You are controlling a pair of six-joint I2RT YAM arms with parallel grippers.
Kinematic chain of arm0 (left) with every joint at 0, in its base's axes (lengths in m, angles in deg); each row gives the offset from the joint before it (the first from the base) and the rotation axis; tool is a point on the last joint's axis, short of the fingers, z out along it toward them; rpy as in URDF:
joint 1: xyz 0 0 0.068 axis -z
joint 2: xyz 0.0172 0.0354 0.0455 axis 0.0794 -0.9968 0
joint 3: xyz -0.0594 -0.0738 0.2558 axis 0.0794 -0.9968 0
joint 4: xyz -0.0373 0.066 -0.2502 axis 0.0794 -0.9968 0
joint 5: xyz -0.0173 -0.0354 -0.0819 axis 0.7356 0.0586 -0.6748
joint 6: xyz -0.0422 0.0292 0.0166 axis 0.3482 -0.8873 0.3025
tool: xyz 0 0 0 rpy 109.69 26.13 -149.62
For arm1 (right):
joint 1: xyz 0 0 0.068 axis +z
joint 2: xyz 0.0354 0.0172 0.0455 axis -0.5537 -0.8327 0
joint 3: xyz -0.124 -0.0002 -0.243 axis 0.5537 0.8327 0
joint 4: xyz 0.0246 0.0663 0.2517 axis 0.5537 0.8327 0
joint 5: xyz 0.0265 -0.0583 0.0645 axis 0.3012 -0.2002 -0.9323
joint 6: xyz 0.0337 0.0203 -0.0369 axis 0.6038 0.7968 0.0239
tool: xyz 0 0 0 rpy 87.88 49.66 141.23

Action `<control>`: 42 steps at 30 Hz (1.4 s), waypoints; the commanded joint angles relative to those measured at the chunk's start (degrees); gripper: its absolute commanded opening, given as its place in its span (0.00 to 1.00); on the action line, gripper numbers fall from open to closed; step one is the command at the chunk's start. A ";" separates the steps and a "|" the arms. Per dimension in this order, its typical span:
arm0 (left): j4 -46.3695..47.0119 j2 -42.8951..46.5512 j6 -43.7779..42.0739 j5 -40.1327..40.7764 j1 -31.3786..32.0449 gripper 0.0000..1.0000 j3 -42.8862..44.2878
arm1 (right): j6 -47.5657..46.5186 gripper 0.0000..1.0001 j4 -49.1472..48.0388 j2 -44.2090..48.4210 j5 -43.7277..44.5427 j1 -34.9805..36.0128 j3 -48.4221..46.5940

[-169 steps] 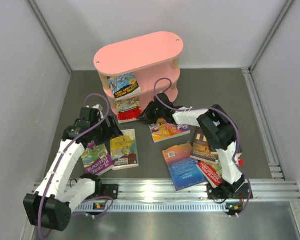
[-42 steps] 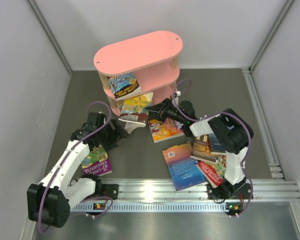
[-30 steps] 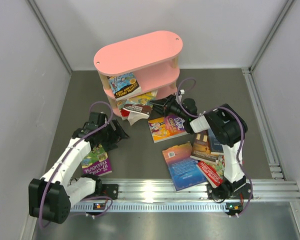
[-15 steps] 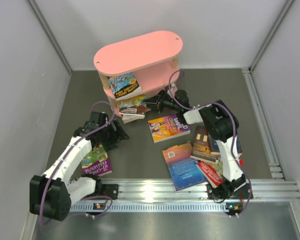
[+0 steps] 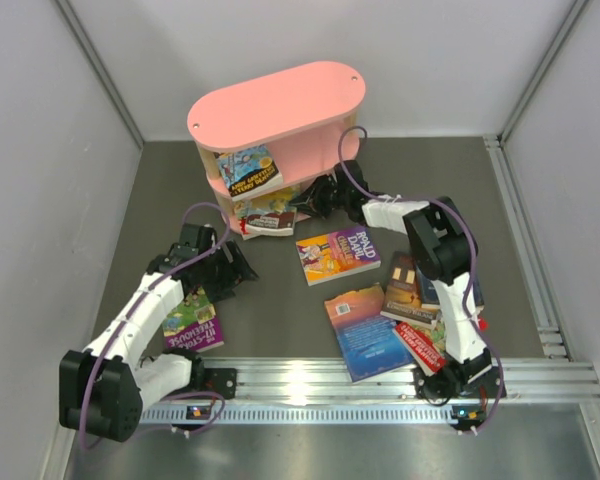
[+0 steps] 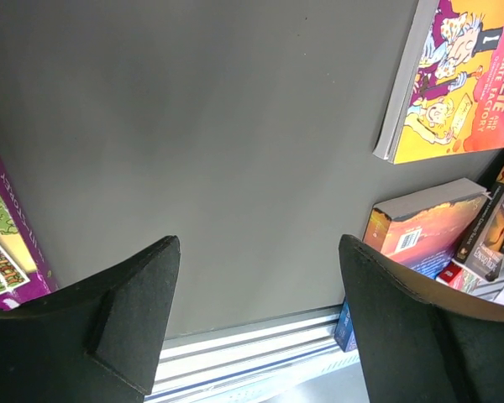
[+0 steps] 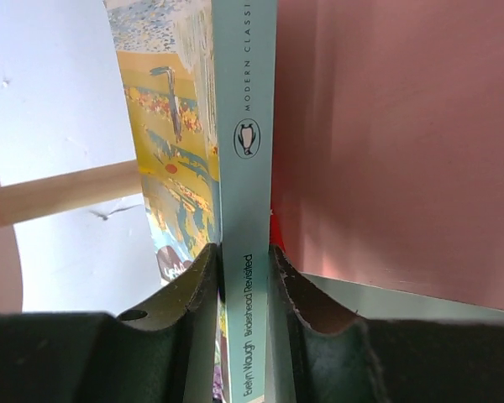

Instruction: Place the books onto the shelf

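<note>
Where right hand (image 7: 242, 256) pinches book (image 7: 244, 126) (spine top cropped), shelf (image 7: 386, 143) hides cover.

Dark grey tabletop (image 5: 280, 310); pale walls (image 5: 460, 60) on three sides; aluminium rail (image 5: 310, 385) along near edge.

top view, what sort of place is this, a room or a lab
Probably a lab test cell, not a home: bare white panel walls, two robot arms bolted to an aluminium rail, a pink shelf on the grey floor.
</note>
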 commanded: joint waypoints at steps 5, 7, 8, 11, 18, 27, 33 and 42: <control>0.08 -0.49 -1.54 0.35 0.30 0.81 -0.97 | -6.42 0.20 6.84 1.06 7.24 0.45 -5.11; 0.08 -0.75 -1.54 0.09 0.30 0.81 -0.97 | -5.97 0.36 6.58 0.70 7.94 1.07 -5.29; 0.17 -0.93 -1.54 0.00 0.30 0.81 -0.97 | -5.71 0.44 6.49 0.61 8.12 1.33 -5.73; 0.08 -1.37 -1.72 -0.08 0.30 0.80 -1.05 | -5.09 0.67 6.49 0.00 8.99 2.47 -7.22; -0.18 -1.28 -1.72 -0.09 0.30 0.80 -1.14 | -6.41 0.82 8.59 2.18 10.84 3.53 -6.18; 0.52 -0.84 -0.93 -0.87 0.30 0.79 -1.84 | -9.04 0.88 10.44 13.00 14.62 0.54 5.60; 0.61 0.56 -0.49 -0.97 0.30 0.79 -2.72 | -10.10 0.56 10.35 17.75 15.58 -0.69 9.73; -1.59 4.07 -0.31 -1.23 0.30 0.79 -3.95 | -8.61 0.00 10.18 19.33 22.78 0.71 9.47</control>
